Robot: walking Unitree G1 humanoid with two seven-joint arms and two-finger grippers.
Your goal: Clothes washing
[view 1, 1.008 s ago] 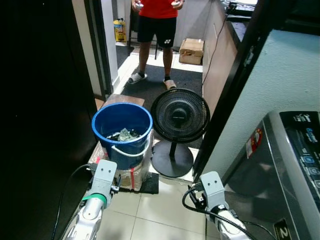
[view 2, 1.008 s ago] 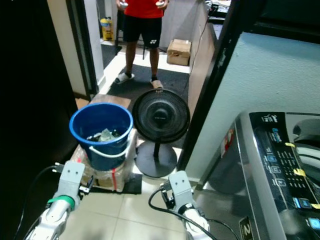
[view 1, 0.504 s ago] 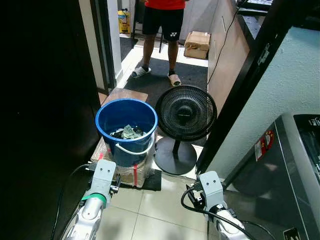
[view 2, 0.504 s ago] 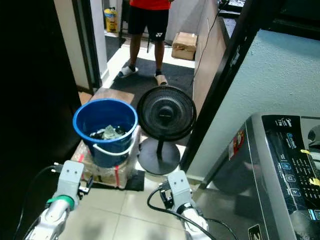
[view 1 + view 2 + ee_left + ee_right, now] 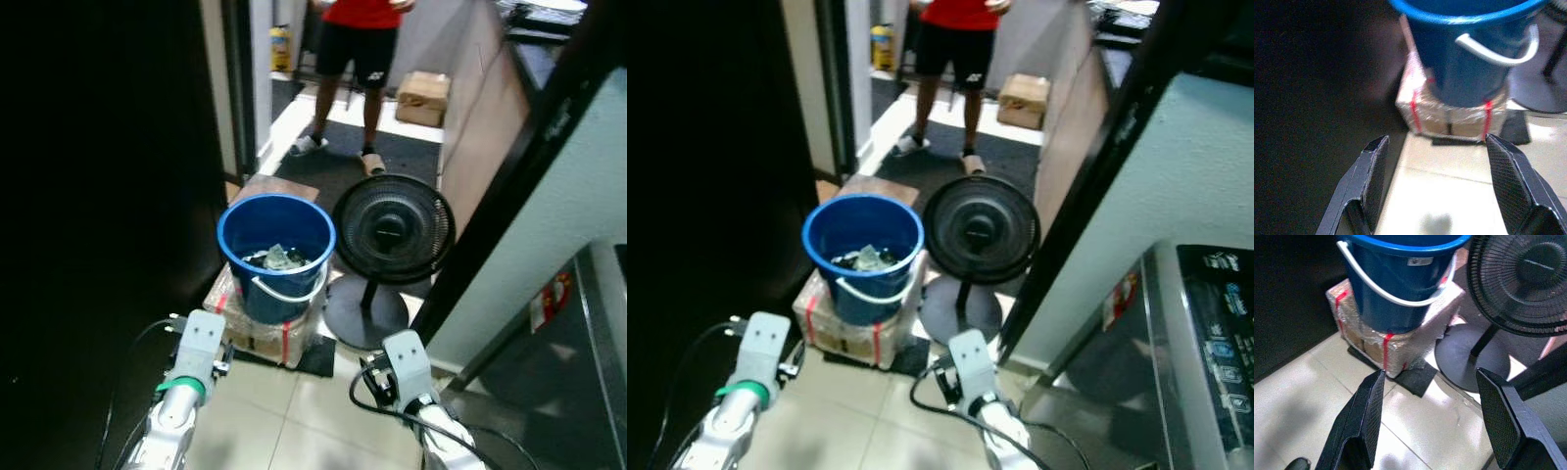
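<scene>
A blue bucket (image 5: 276, 257) with a white handle holds a small heap of crumpled clothes (image 5: 278, 258). It stands on a plastic-wrapped box with red tape (image 5: 257, 331) on the floor ahead of me. My left gripper (image 5: 1435, 138) is open and empty, low over the tiles just short of that box. My right gripper (image 5: 1430, 372) is also open and empty, facing the bucket (image 5: 1400, 279) and the box from a little farther right. The grey washing machine (image 5: 1205, 333) stands at my right.
A black floor fan (image 5: 393, 231) stands right beside the bucket, its round base (image 5: 1469, 357) on the tiles. A dark wall (image 5: 98, 196) runs along my left. A person in a red shirt (image 5: 364, 39) stands in the passage beyond, near a cardboard box (image 5: 425, 98).
The camera has turned left, so bucket and fan sit more to the right and the washing machine has slid toward the right edge. Both arms keep the same pose, grippers open.
</scene>
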